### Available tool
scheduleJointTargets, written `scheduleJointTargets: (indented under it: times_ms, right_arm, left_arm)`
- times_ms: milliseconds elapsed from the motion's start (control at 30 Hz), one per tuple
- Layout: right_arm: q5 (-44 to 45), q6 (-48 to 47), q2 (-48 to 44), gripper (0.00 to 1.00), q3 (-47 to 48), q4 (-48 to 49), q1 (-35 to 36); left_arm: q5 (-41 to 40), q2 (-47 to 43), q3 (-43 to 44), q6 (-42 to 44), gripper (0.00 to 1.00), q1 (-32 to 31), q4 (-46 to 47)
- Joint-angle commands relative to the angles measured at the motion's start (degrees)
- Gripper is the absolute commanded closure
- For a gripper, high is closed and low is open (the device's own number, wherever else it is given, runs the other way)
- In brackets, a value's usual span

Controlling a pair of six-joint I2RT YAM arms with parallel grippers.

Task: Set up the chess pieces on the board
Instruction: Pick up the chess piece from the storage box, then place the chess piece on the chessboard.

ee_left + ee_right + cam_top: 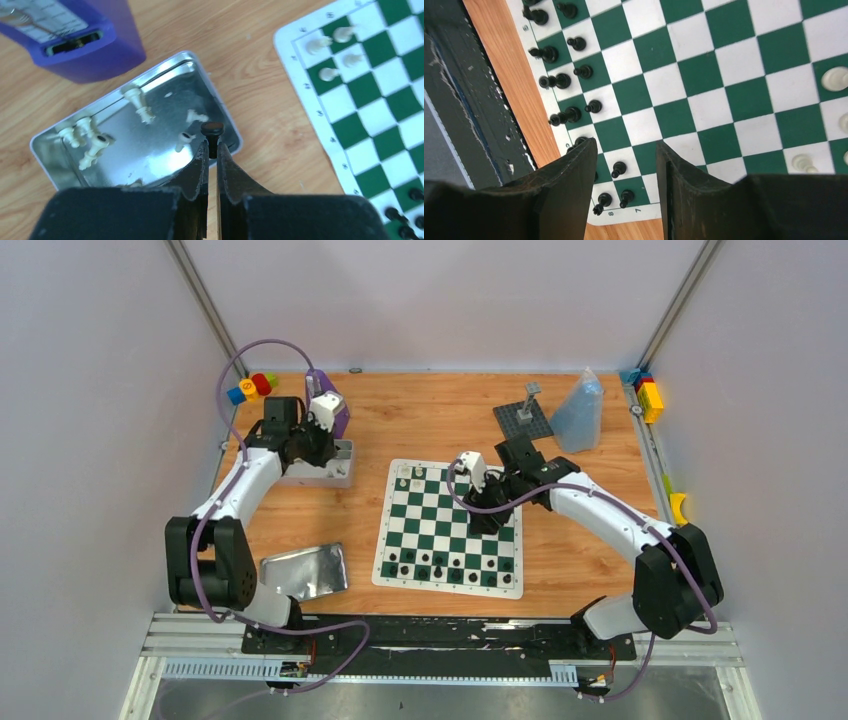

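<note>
Wooden table point(430, 420): board point(428, 532), tin point(341, 466), lid point(305, 571)

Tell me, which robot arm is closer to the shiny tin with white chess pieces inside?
Left. The left pincer hangs right above the tin at its edge, pinching a black chess piece. The right pincer is away over the chessboard, open.

Before me lies a pale orange-brown wood-grain surface point(440, 420), evenly lit. Plain pale lilac-grey walls point(440, 300) close it in on three sides, with slim grey metal struts point(207, 310) slanting up both far corners. A ribbed aluminium rail point(190, 650) runs along my near edge.
</note>
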Motion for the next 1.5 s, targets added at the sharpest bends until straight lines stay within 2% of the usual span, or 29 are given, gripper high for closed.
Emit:
scheduleJointTargets:
  times_ms: [0,167,333,533,700,1267,1467]
  right_arm:
    - [-6.2,2.0,-1.9,0.52,6.0,3.7,-1.6]
    - [-16.1,7.9,-0.5,0.49,10.6,7.8,-3.9]
    - [-27.1,13.8,2.9,0.42,14.7,10.5,-5.8]
    - [-37.3,19.9,8.0,0.41,17.7,12.0,-7.6]
    - [-39.6,20.2,9.4,0.41,19.0,12.2,-7.7]
    - [-38.6,21.7,12.5,0.44,20.7,12.5,-6.2]
    - [-38.4,21.8,13.5,0.52,21.5,12.5,-5.6]
  left_arm:
    - [11.4,-6.5,0.5,8.9,1.00,-3.7,-6.6]
    - [18.8,-10.9,1.5,12.6,0.99,-11.7,-11.5]
    - [19.6,-11.1,6.1,12.4,0.99,-21.4,-14.1]
    - [19.7,-8.2,10.6,11.1,1.00,-28.1,-14.8]
    - [18.2,-7.1,10.8,9.3,1.00,-31.7,-12.6]
    - [14.3,-7.0,10.6,7.2,1.00,-35.3,-9.9]
    - [13.9,-7.4,10.4,7.1,1.00,-35.5,-9.6]
